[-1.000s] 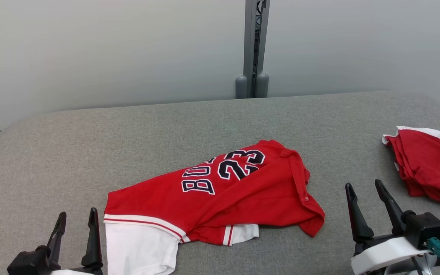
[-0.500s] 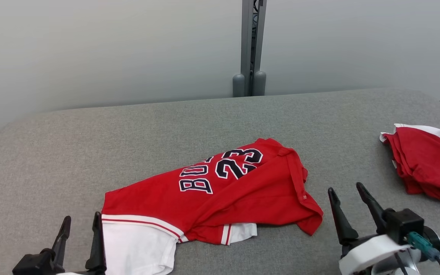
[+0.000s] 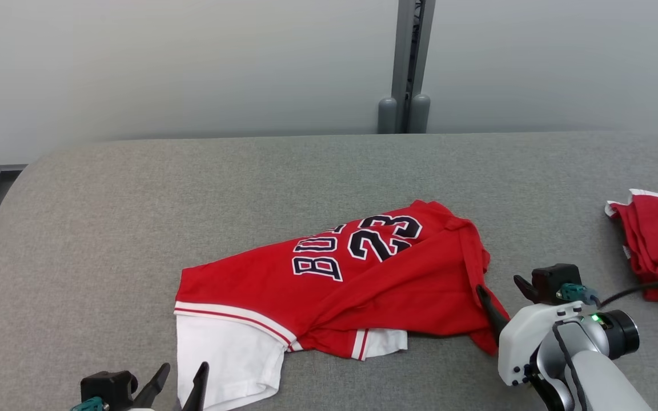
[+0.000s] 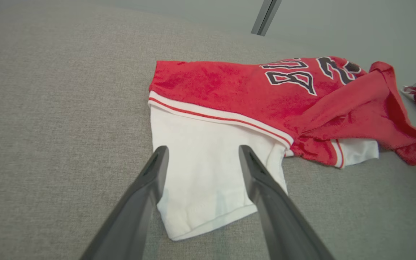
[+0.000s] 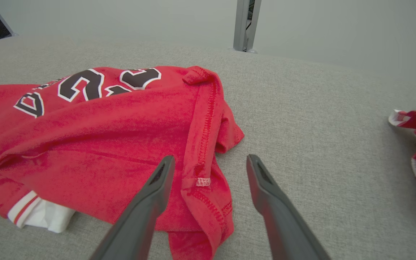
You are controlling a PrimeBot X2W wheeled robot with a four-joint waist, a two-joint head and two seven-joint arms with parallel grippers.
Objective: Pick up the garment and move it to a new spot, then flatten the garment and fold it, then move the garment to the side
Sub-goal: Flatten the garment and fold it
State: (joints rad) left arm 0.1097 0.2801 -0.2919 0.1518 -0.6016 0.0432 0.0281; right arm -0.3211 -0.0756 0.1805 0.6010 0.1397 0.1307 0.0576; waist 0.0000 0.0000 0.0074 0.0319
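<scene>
Nearest the robot, the left gripper [image 3: 185, 368] points with fingers spread at the white sleeve [image 4: 200, 180], the near-left end of the garment [image 3: 363, 279]. Slightly farther off, the right gripper [image 3: 498, 283], likewise spread and holding nothing, straddles the red hem corner [image 5: 208, 202] at the opposite end. The garment lies crumpled in the middle of the table [image 3: 135, 200], its long axis running from one gripper to the other, so each arm probably takes its own end.

The grey fabric table [image 3: 106, 200] before me is carrying a crumpled red jersey [image 3: 363, 285] centrally and a second red garment [image 3: 657, 251] at its right.
</scene>
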